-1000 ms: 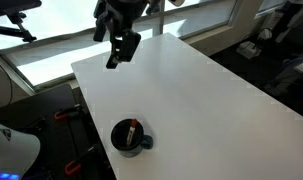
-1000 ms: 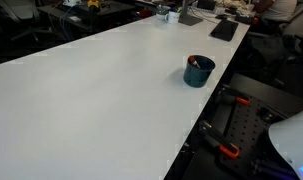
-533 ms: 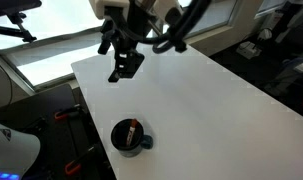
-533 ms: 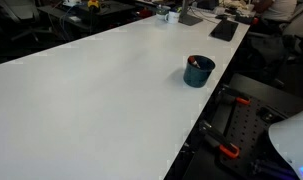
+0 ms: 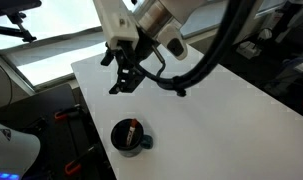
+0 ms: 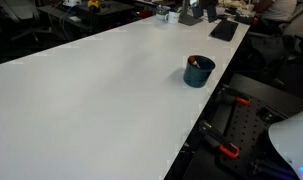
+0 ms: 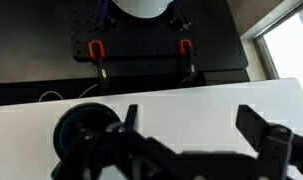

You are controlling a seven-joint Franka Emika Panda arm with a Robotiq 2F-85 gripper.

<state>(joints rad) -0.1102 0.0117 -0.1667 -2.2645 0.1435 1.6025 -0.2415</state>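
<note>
Close to the near edge of the white tabletop (image 5: 231, 110), a dark blue cup (image 5: 129, 136) stands upright. Both exterior views show it just inside that edge. Something slim with a reddish part (image 5: 135, 128) leans inside the cup, too small to name. Farther in along the same edge, the gripper (image 5: 122, 85) hangs above the tabletop, pointing down at a tilt, well apart from the cup and touching nothing. Its two dark fingers stand spread as wide as they go, and the gap between them is empty. From the wrist view the fingers reach in from the bottom of the picture. The cup sits low and to one side of them, outside the gap, with white tabletop beneath. Beyond the table's edge in that view lies a black plate (image 7: 51, 50) with two red clamps (image 7: 94, 50), and past it the robot's white base (image 7: 141, 8). Along the far edge, windows (image 5: 51, 50) run behind the arm.
</note>
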